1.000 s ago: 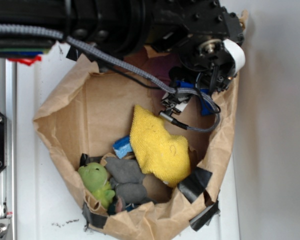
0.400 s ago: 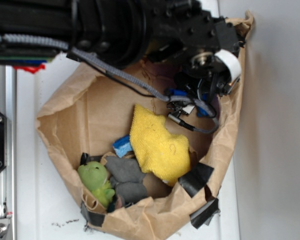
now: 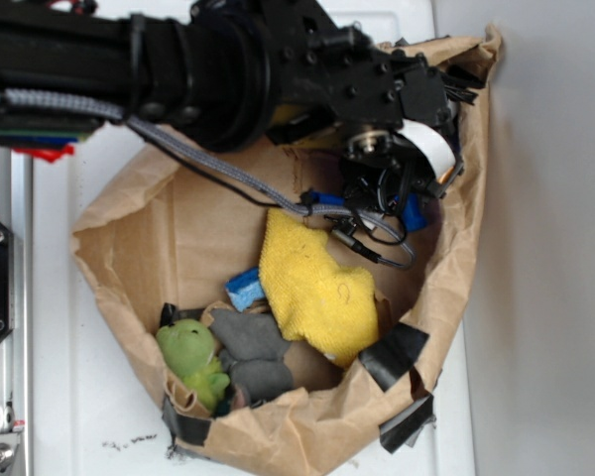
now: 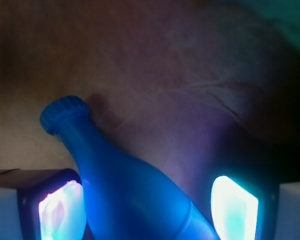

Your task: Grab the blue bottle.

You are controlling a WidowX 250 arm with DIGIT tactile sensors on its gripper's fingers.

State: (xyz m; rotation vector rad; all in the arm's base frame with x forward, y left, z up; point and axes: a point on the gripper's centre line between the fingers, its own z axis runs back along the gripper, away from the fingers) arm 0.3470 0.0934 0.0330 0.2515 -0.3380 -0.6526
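Note:
The blue bottle (image 4: 125, 185) lies on brown paper in the wrist view, its ribbed cap (image 4: 64, 114) pointing up and left and its body widening toward the bottom edge. My gripper (image 4: 147, 210) is open and straddles the body. The left pad (image 4: 60, 210) sits right against the bottle's side, while a dark gap separates the right pad (image 4: 234, 207) from it. In the exterior view the black gripper (image 3: 377, 203) reaches into the bag's upper right, and only bits of the blue bottle (image 3: 414, 211) show under it.
A crumpled brown paper bag (image 3: 159, 228) with black tape patches (image 3: 392, 355) holds everything. Inside lie a yellow cloth (image 3: 312, 288), a small light-blue and white piece (image 3: 243, 288), a green plush toy (image 3: 190, 357) and a grey soft item (image 3: 253, 352). A metal rail (image 3: 5, 297) runs along the left.
The arm and gripper have moved left and slightly lower inside the bag, now covering more of the bottle. The bag's right rim has shifted a little.

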